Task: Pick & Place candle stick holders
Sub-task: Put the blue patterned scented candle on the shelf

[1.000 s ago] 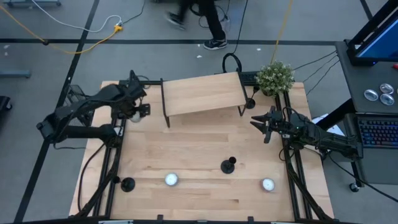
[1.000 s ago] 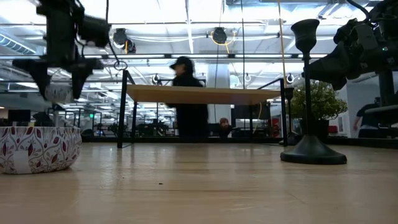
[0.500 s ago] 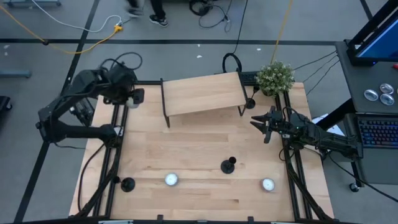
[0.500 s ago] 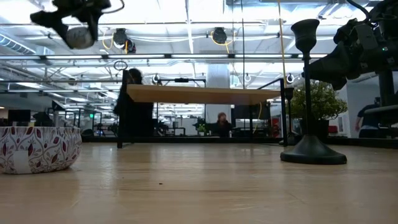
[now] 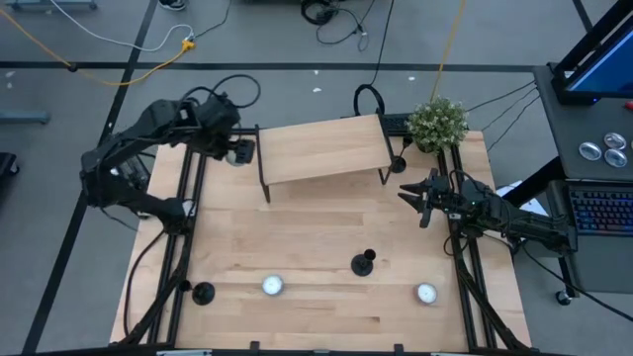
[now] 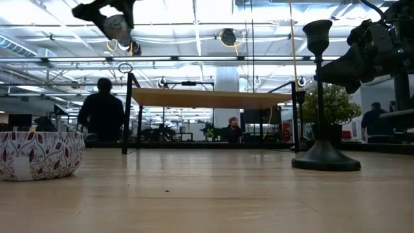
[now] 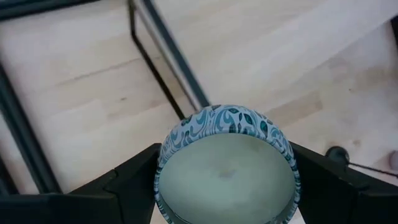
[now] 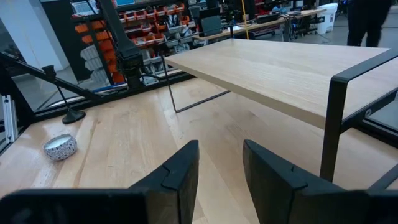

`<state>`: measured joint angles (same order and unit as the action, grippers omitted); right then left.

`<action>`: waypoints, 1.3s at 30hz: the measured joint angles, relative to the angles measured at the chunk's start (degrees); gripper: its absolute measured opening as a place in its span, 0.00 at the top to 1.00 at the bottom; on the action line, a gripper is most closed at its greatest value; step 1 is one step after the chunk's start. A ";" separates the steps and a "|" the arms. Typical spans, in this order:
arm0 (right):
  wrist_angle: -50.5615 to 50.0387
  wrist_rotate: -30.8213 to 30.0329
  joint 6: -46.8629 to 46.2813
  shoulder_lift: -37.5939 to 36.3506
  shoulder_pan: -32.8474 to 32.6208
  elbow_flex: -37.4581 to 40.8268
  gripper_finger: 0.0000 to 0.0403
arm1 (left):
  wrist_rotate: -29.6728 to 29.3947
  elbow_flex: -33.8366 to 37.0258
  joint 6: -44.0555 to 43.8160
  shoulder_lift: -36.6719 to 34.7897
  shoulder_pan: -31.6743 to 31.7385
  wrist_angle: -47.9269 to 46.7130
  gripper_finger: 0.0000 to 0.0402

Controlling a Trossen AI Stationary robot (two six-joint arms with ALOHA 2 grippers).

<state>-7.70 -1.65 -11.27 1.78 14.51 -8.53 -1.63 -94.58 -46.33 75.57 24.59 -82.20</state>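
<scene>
My left gripper (image 5: 235,151) is high over the table's far left corner, beside the left end of the wooden shelf (image 5: 321,148). It is shut on a small round tin with a teal pattern (image 7: 227,168), which also shows at the top of the low view (image 6: 118,27). Three black candle stick holders stand upright on their round bases on the table: one near the middle (image 5: 364,262), one at the near left (image 5: 203,293) and one by the shelf's right end. My right gripper (image 5: 415,193) waits level at the table's right side, open, with nothing between its fingers (image 8: 217,168). My left gripper pinches the tin's round side wall (image 7: 163,163) between its two fingers (image 7: 134,183), one on each opposite side. The fingers slant down from above. The tin is lifted well clear of the table and sits tilted in the hold.
The shelf stands on thin black legs (image 7: 168,56) at the table's far middle. A potted plant (image 5: 437,122) is at the far right corner. Two white round tins (image 5: 272,286) (image 5: 425,293) lie near the front edge. People move in the room beyond the table (image 6: 102,110).
My left gripper has risen with the tin and swung toward the far edge and the shelf's left end, rolling and tipping as it went. The tin has stayed in the hold, higher above the table than before.
</scene>
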 joint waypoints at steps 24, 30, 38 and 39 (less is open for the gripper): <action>10.26 -2.90 -19.12 0.00 -0.01 0.01 0.71 | -8.89 -17.31 17.10 24.74 1.16 1.31 0.26; 10.05 -2.84 -19.15 0.02 -0.01 0.01 0.71 | -8.85 -17.39 19.35 28.89 3.83 0.39 0.26; 9.61 -2.82 -19.15 0.02 -0.01 0.00 0.71 | -6.95 -17.39 20.04 32.53 7.30 -2.16 0.26; 9.57 -2.81 -19.15 0.01 -0.01 0.00 0.71 | -6.93 -17.39 20.41 32.85 7.54 -2.06 0.26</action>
<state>1.87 -4.46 -30.41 1.79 14.50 -8.52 -8.56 -111.96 -25.92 108.43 32.13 -84.26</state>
